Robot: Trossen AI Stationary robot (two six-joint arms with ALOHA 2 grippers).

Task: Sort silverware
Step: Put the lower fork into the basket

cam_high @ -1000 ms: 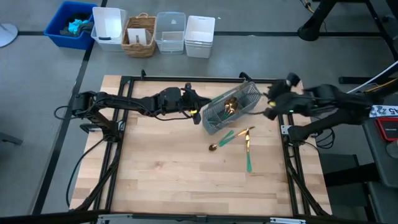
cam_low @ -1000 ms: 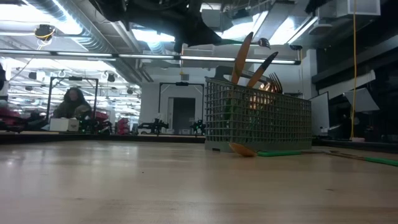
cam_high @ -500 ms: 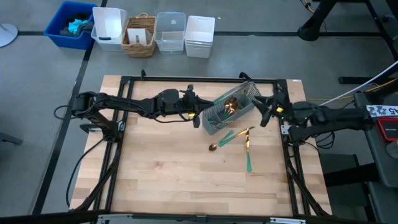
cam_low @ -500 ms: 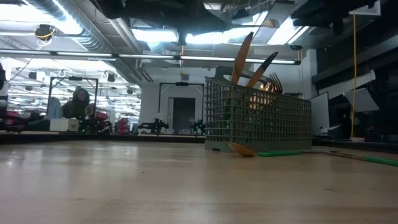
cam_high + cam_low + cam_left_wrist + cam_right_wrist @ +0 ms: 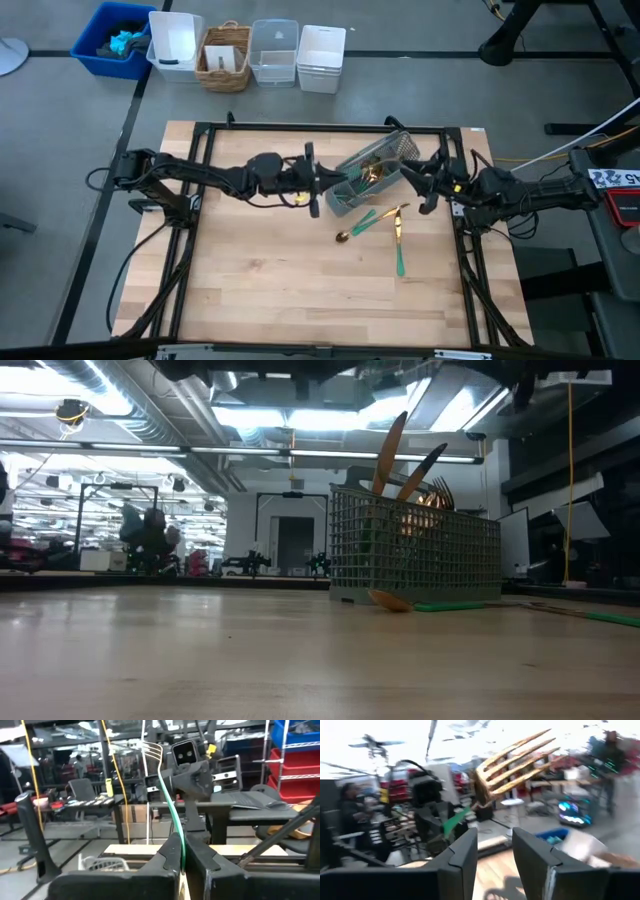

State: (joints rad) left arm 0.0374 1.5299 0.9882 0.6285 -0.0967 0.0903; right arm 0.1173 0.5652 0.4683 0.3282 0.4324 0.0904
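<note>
A: What do the fingers hold?

B: The left gripper (image 5: pixel 181 865) pinches the teal handle of a fork (image 5: pixel 165 790), the fingers pressed together on it. The gold tines stand up above the fingers. In the high view this gripper (image 5: pixel 316 186) is just beside the caddy (image 5: pixel 372 172), at its left side.

A: And the right gripper?

B: The right gripper (image 5: pixel 495 851) has its fingers spread. The same fork (image 5: pixel 512 762) shows between and above them, with a green handle going down. Whether the fingers touch it, one cannot tell. From above, this gripper (image 5: pixel 428 180) is near the right end of the caddy.

A: Where is the rest of the silverware?

B: Some pieces stand in the caddy, which lies skew on the table (image 5: pixel 270 280). A spoon (image 5: pixel 356 228) and two more pieces (image 5: pixel 399 240) lie on the wood just in front of it.

A: What does the low view add?

B: It shows the caddy (image 5: pixel 415 555) upright, with knife blades and tines rising over its rim, and the spoon bowl (image 5: pixel 388 600) on the table before it. No gripper is clear there. Far behind, a person (image 5: pixel 150 535) is in the room.

A: What else is around?

B: Beyond the table, on the floor, stand a blue bin (image 5: pixel 112 38), a basket (image 5: pixel 225 57) and white containers (image 5: pixel 321 57).
</note>
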